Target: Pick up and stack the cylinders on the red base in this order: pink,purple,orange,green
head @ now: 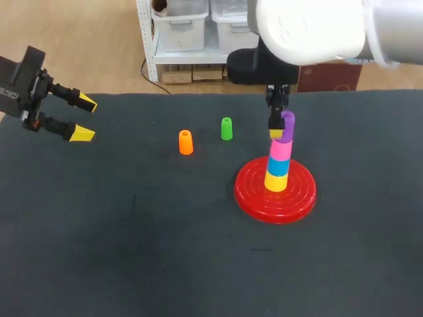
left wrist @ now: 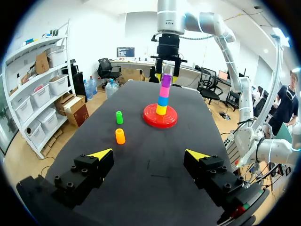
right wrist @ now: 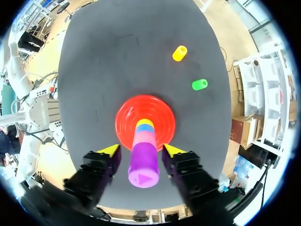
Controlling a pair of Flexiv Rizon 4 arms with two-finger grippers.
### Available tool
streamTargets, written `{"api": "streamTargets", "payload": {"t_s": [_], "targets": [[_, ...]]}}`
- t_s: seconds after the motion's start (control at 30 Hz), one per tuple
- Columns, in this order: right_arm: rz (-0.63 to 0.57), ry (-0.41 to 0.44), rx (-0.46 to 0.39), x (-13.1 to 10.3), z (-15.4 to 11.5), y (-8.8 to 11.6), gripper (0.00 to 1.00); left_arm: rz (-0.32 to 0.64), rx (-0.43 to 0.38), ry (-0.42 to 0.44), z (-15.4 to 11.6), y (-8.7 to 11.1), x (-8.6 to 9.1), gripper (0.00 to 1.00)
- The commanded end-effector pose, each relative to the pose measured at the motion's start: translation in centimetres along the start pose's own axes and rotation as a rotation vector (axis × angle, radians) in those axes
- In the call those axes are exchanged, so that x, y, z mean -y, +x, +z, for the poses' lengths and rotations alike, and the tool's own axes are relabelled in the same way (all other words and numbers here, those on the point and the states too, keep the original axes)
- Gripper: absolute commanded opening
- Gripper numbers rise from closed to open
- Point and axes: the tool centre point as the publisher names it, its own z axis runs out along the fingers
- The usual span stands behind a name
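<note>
The purple cylinder stands at the top of the stack. It sits on the pink cylinder, which sits on a blue one, with a yellow one at the bottom. That whole column is upright in the middle of the red base, a ridged disc lying right of centre on the dark counter.

The right arm comes down over the stack from the far side, and the right claw straddles the purple cylinder. One yellow-tipped finger stands on each side of it, level with its lower part. From the arm's own camera, a thin dark gap shows between each finger and the cylinder's wall, so the claw looks parted a little wider than the piece and does not grip it. The cylinder's weight appears to rest on the pink one beneath.

Left of the base and a bit farther back, the green cylinder stands upright on the counter. The orange cylinder is also upright, just left of the green one and slightly nearer. The two are close together but not touching, and both are well apart from the base.

Far off at the left edge of the counter, the left claw hangs above the surface. Its two fingers are spread wide with nothing between them, pointing across toward the stack.
</note>
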Motion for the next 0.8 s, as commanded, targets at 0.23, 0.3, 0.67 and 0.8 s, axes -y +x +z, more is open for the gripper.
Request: {"api": "streamTargets", "payload": {"t_s": [0.23, 0.3, 0.67, 0.8], "targets": [[-0.178, 0.094, -0.007, 0.6, -2.2, -2.4, 1.0, 0.002, 0.002, -0.002, 0.0, 0.1, 0.0, 1.0], [-0.219, 0.094, -0.014, 1.5, -1.8, -3.5, 1.0, 0.002, 0.002, -0.002, 0.0, 0.1, 0.0, 1.0], [-0.337, 0.01, 0.003, 6.2, 1.7, -9.2, 1.0, 0.002, 0.002, -0.002, 0.0, 0.1, 0.0, 1.0], [-0.369, 0.003, 0.02, 8.1, 2.6, -12.1, 1.0, 0.002, 0.002, -0.002, 0.0, 0.1, 0.0, 1.0]]}}
